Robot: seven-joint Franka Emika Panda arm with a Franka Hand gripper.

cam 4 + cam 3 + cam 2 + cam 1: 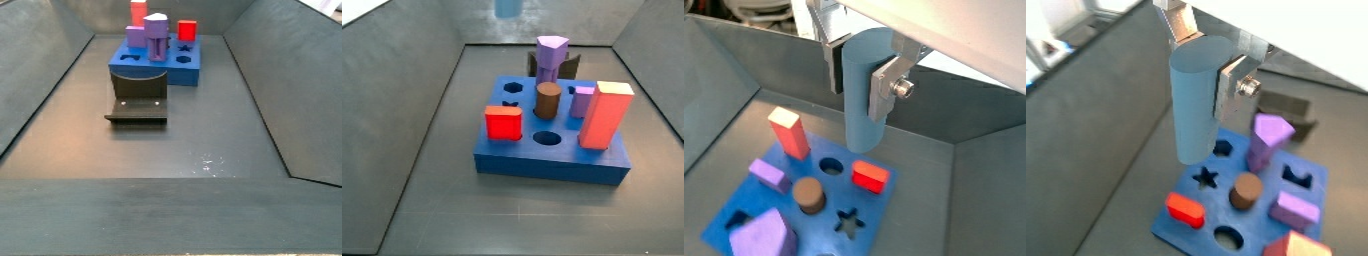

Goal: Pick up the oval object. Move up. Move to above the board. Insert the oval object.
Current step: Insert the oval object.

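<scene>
My gripper [1207,65] [861,80] is shut on the oval object [1193,110] [865,115], a tall pale blue post that hangs upright between the fingers. Its upper part is clamped and its lower end is free, high above the floor. In a side view only the post's lower tip [508,8] shows at the frame's upper edge, and the gripper itself is cut off there. Below lies the board [1217,205] [871,205] [549,165] [187,72], a thick deep blue block with shaped holes. In both wrist views the post's tip appears over the board's edge.
Pegs stand in the board: a red block [504,123], a brown cylinder [548,100], a lilac post [581,102], a purple post [551,58] and a tall red post [608,115]. The fixture [138,108] stands on the floor beside the board. Grey bin walls surround everything.
</scene>
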